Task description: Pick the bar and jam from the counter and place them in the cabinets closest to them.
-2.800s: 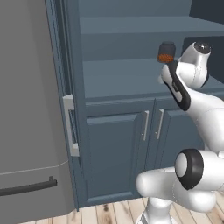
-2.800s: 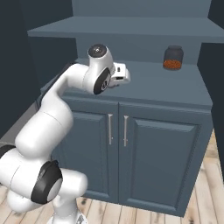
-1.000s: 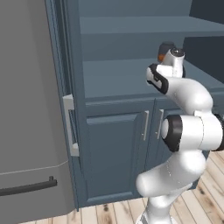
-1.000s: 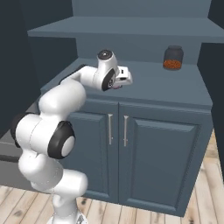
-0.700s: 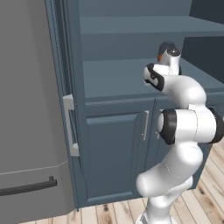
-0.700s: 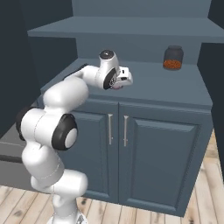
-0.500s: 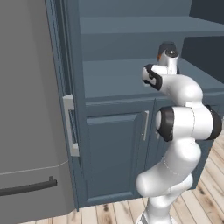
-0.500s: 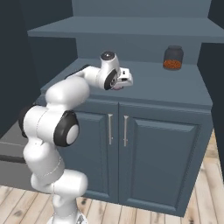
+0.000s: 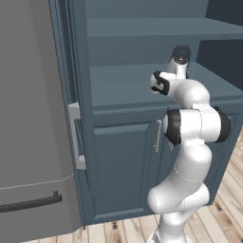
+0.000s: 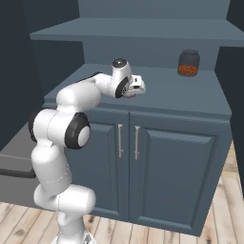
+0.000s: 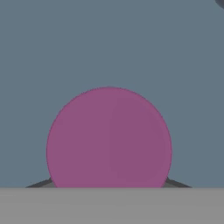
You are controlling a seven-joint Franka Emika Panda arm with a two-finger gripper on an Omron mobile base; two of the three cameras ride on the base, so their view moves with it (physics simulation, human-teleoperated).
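Jam (image 11: 108,138) fills the lower centre of the hand view as a round pink-magenta disc, seen end-on between the two dark finger tips at the bottom edge. The gripper (image 10: 139,87) is closed only to the jar's width, and the jar sitting squarely between the tips indicates a grip on it.

Location: in the right base view the hand sits at centre frame, over the open shelf of the cabinets (image 10: 157,90) above the paired doors. The jar itself cannot be made out there.

Handling, as a judgement: a small rigid jar, light, with smooth curved sides likely to be slippery; probably breakable if dropped. Best held across the body at mid-height, jaws on opposite sides, and kept level.

View comparison: the hand view alone confirms the jar against the blue-grey surface. The right base view adds a dark jar (image 10: 188,63) with orange contents at upper right, standing well apart from the hand. The left base view shows the grey fridge (image 9: 28,118) along the left of the frame and the arm folded up toward the shelf; the finger tips are hidden there.
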